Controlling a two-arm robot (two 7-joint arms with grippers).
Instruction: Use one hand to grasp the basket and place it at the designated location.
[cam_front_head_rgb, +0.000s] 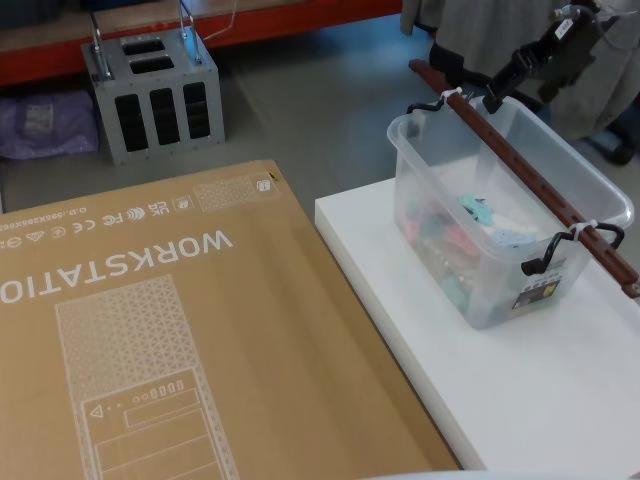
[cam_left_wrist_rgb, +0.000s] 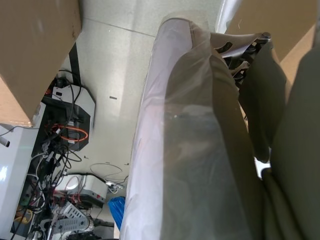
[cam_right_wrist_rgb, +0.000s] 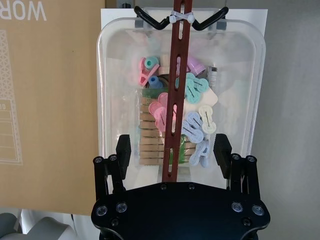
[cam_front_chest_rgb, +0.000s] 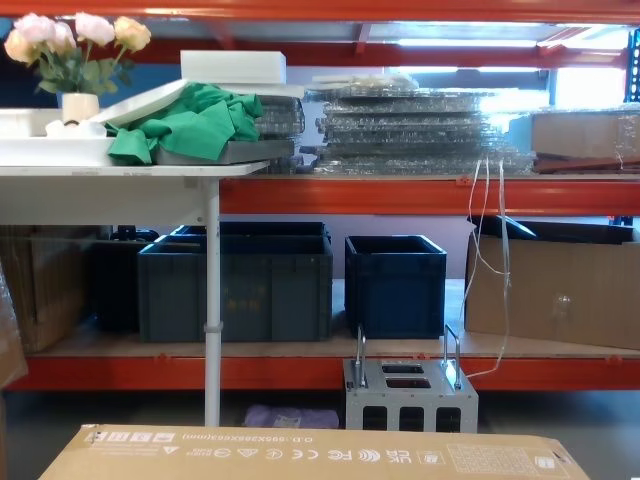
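The basket (cam_front_head_rgb: 490, 300) is a translucent white tub standing on a white board at the right, with several coloured clips and pegs inside. Its long red-brown bar handle (cam_front_head_rgb: 520, 165) runs diagonally over the top, tied to black hooks (cam_front_head_rgb: 545, 255) with white zip ties. My right gripper (cam_front_head_rgb: 497, 96) hangs over the near end of the handle. In the right wrist view this gripper (cam_right_wrist_rgb: 172, 150) is open, with one finger (cam_right_wrist_rgb: 123, 150) on each side of the handle (cam_right_wrist_rgb: 176, 75) above the basket (cam_right_wrist_rgb: 102, 100), not touching it. The left wrist view looks past a grey cover to the floor.
A large cardboard box (cam_front_head_rgb: 170, 330) printed WORKSTATION lies left of the white board (cam_front_head_rgb: 520, 400). A grey metal box with handles (cam_front_head_rgb: 155, 90) stands on the floor behind. Dark blue crates (cam_front_chest_rgb: 240, 280) sit on the shelf beyond.
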